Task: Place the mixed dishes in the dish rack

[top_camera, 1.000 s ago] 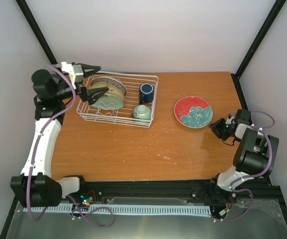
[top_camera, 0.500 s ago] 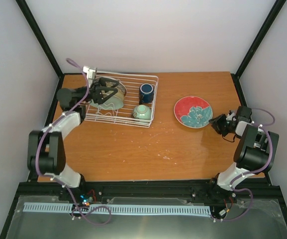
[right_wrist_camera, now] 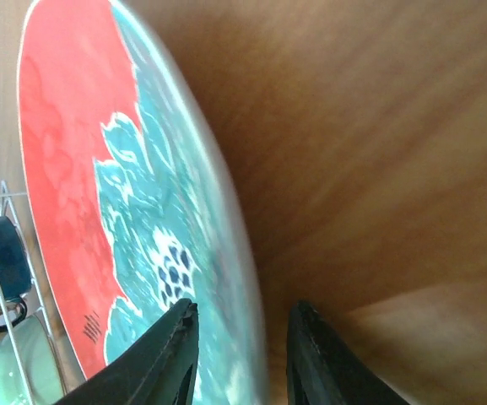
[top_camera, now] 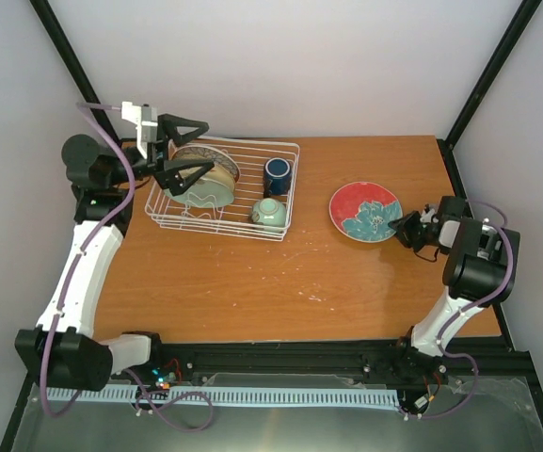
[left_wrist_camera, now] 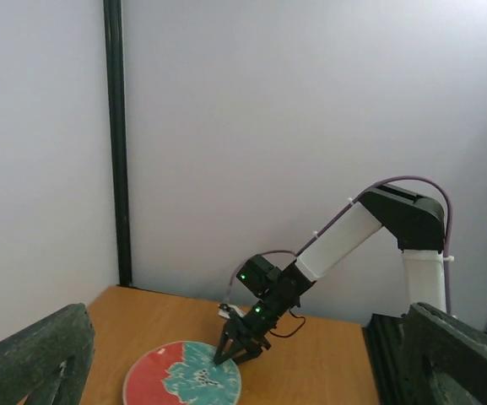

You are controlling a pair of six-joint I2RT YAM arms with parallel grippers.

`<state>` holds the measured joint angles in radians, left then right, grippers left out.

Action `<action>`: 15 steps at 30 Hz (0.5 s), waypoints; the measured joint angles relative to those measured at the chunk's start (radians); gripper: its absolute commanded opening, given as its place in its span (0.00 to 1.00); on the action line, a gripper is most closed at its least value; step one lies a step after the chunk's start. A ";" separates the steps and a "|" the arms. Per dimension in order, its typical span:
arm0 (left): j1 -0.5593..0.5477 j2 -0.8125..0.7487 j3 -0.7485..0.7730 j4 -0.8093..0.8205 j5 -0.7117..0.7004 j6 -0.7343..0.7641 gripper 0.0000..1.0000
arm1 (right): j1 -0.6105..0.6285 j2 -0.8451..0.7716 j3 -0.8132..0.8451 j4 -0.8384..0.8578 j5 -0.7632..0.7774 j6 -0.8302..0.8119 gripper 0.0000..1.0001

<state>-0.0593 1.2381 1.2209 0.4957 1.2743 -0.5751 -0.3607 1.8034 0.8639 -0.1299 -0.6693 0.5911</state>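
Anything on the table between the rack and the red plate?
No. Top view shows only bare table between the rack and the red plate.

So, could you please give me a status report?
Left gripper open, empty, over white wire dish rack. Right gripper open, straddling rim of round red plate with teal flower, flat on table. Path to rack clear.

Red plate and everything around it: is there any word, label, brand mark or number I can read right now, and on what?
No text can be read in any view.
Red plate: small dark marks near its rim in the right wrist view, possibly a painted signature, too blurred to read.
Dish rack and dark blue mug: no lettering visible.
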 measured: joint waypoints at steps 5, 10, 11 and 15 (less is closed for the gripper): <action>-0.004 -0.037 0.024 -0.186 -0.030 0.171 1.00 | 0.038 0.036 0.026 0.053 -0.004 0.029 0.26; -0.004 0.005 0.023 -0.303 -0.065 0.242 1.00 | 0.061 0.092 0.068 0.076 -0.020 0.048 0.03; -0.004 0.011 0.023 -0.321 -0.072 0.252 1.00 | 0.066 0.104 0.075 0.085 -0.048 0.048 0.03; -0.004 0.029 0.023 -0.375 -0.093 0.286 1.00 | 0.091 0.112 0.084 0.128 -0.074 0.054 0.03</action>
<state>-0.0631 1.2675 1.2434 0.1204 1.1812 -0.2886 -0.2699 1.9152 0.9478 -0.0021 -0.7429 0.6449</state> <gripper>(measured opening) 0.996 0.069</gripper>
